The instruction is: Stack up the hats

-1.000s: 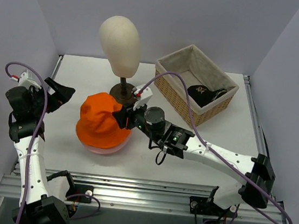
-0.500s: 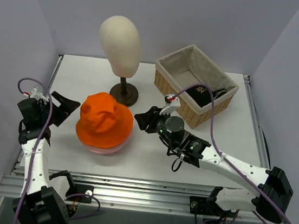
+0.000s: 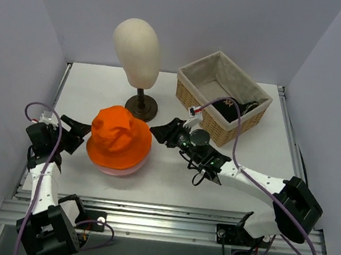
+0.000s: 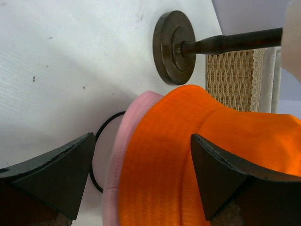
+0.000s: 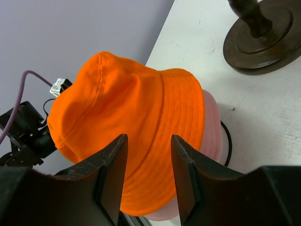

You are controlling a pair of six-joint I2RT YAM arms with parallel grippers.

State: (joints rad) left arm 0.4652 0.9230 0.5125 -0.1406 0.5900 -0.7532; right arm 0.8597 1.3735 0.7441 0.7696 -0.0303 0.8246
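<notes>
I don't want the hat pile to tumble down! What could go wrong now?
The orange hat sits lumpy on the pink hat, with the open left tool right beside it; a nudge might slide it off. The right tool is near the mannequin stand and could bump it. The black cap lies inside the basket and might snag coming out.

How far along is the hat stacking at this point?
Done: the orange bucket hat sits on the pink bucket hat, whose brim shows beneath it. In hand: nothing; the left gripper and right gripper flank the stack, both open and empty. Left: the black cap lies in the wicker basket. No other hat is in view.
</notes>
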